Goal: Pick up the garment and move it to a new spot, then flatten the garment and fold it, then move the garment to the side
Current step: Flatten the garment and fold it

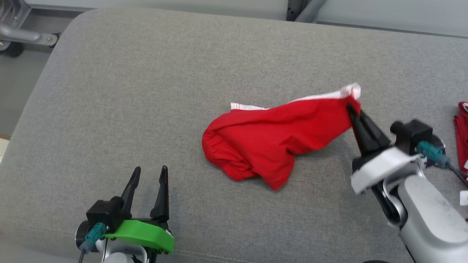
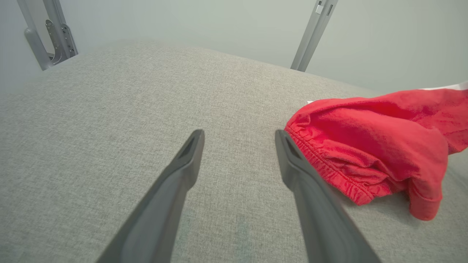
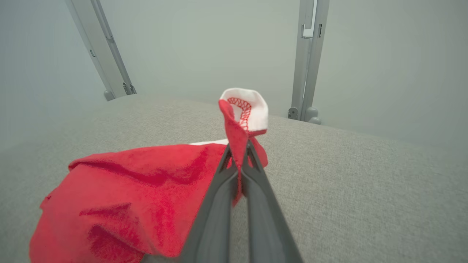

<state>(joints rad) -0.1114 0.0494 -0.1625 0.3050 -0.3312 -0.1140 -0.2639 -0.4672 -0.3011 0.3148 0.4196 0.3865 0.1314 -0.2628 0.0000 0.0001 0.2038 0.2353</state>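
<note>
- My right gripper (image 1: 350,106) clenches the red garment's (image 1: 267,140) white-trimmed corner, right of centre.
- My left gripper (image 1: 150,170) stands released, lower left.
- Bare grey cushion (image 1: 128,91) lies upper left.

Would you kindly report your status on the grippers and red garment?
Right gripper shut on corner of red fabric garment. Left gripper open, empty. Another red cloth at right edge.
</note>
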